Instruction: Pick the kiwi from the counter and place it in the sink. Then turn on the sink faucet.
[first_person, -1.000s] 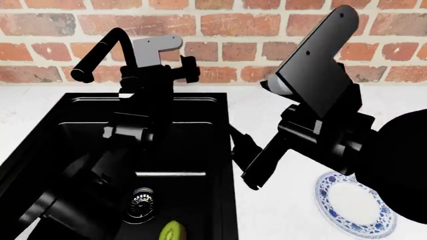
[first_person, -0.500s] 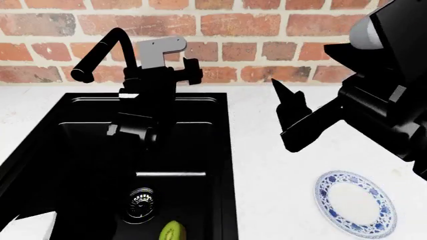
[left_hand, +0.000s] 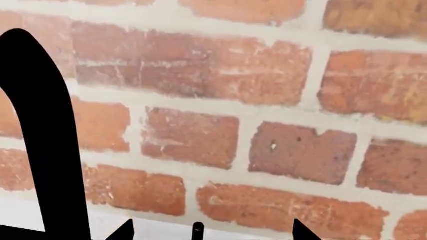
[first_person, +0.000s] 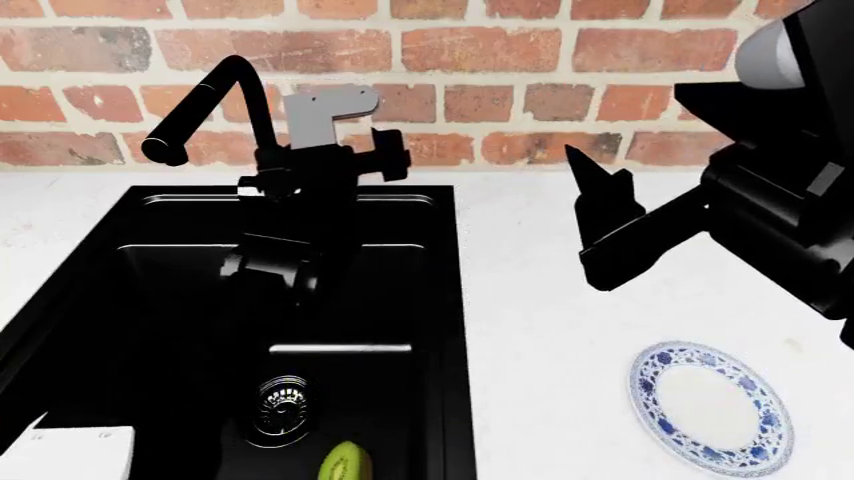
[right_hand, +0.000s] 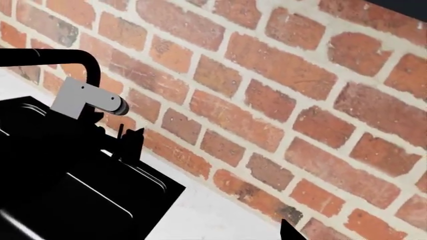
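The halved kiwi (first_person: 343, 464) lies in the black sink (first_person: 400, 300), beside the round drain grate (first_person: 280, 402). The black faucet (first_person: 214, 95) stands at the sink's back rim, its spout angled left. My left gripper (first_person: 383, 150) is open at the faucet's base, close to the brick wall. In the left wrist view its gripper (left_hand: 210, 233) straddles a small upright black lever (left_hand: 197, 231), with the spout (left_hand: 43, 130) to one side. My right gripper (first_person: 601, 195) is raised over the white counter (first_person: 534, 330), open and empty. Only one of its fingertips (right_hand: 290, 232) shows in the right wrist view.
A blue-and-white patterned plate (first_person: 711, 405) lies on the counter at the front right. The brick wall (first_person: 467, 50) runs along the back. A white block (first_person: 67, 455) shows at the bottom left corner. The left arm's grey bracket (first_person: 327, 108) stands beside the faucet.
My right arm has lifted away from the sink edge and swung to the right. My left gripper has edged slightly right at the faucet base. The kiwi has not moved.
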